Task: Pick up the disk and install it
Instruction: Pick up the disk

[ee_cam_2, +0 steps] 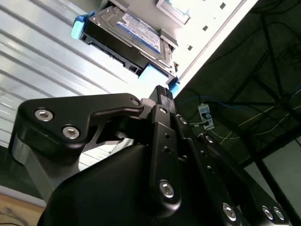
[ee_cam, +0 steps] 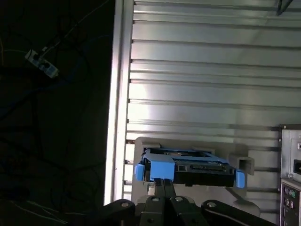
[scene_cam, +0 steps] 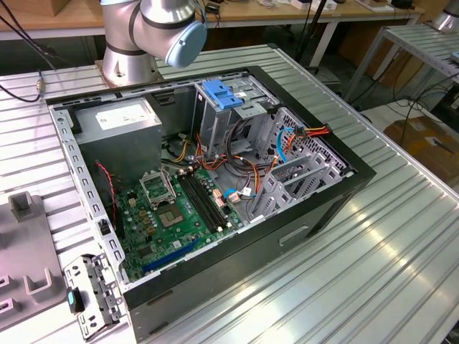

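At disk (ee_cam: 197, 167) by its blue rail, gripper (ee_cam: 164, 181) pinched closed; contact unclear.

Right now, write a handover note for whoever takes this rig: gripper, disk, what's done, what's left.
Gripper: fingers together, tips at the blue front rail of the dark rectangular hard disk; contact unclear.
Disk: at the fingertips, seen against the ribbed metal table, outside the open black computer case.
Done: gripper brought to the disk; whether it is picked up is unclear.
Left: disk not installed.
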Robot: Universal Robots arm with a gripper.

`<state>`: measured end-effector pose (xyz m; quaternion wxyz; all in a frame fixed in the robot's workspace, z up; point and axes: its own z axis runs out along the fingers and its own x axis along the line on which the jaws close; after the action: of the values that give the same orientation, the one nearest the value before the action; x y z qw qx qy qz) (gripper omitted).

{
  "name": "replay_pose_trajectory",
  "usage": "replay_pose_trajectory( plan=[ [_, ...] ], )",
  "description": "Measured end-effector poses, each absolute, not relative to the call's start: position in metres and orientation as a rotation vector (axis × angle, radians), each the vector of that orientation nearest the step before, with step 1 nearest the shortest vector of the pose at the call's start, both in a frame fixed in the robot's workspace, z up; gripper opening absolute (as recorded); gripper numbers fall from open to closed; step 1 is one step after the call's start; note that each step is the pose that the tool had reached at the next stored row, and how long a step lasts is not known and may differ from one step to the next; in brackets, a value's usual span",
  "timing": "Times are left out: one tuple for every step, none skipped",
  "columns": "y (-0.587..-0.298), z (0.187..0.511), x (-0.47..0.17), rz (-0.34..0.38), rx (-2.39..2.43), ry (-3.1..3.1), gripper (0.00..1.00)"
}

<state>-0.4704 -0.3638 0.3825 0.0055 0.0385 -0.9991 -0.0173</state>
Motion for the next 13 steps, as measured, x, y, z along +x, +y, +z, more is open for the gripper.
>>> replay_pose_trajectory(
  plan=[
    [-0.3638, 0.3825, -0.4704, -0.054, 0.177, -3.124, 0.11],
    [-0.3638, 0.3824, -0.4704, -0.054, 0.206, -3.122, 0.11],
    [-0.3638, 0.3825, -0.4704, -0.054, 0.236, -3.120, 0.11],
    [-0.3638, 0.3824, -0.4704, -0.053, 0.268, -3.117, 0.11],
    [-0.3638, 0.3824, -0.4704, -0.053, 0.298, -3.114, 0.11],
    [-0.3638, 0.3824, -0.4704, -0.053, 0.330, -3.110, 0.11],
    [-0.3638, 0.3824, -0.4704, -0.053, 0.358, -3.107, 0.11],
    [-0.3638, 0.3824, -0.4704, -0.053, 0.392, -3.103, 0.11],
    [-0.3638, 0.3824, -0.4703, -0.052, 0.418, -3.099, 0.11],
    [-0.3638, 0.3824, -0.4703, -0.052, 0.462, -3.092, 0.11],
    [-0.3638, 0.3824, -0.4703, -0.052, 0.497, -3.086, 0.11],
    [-0.3638, 0.3824, -0.4703, -0.052, 0.525, -3.081, 0.11],
    [-0.3638, 0.3823, -0.4703, -0.051, 0.567, -3.073, 0.11]
  ],
)
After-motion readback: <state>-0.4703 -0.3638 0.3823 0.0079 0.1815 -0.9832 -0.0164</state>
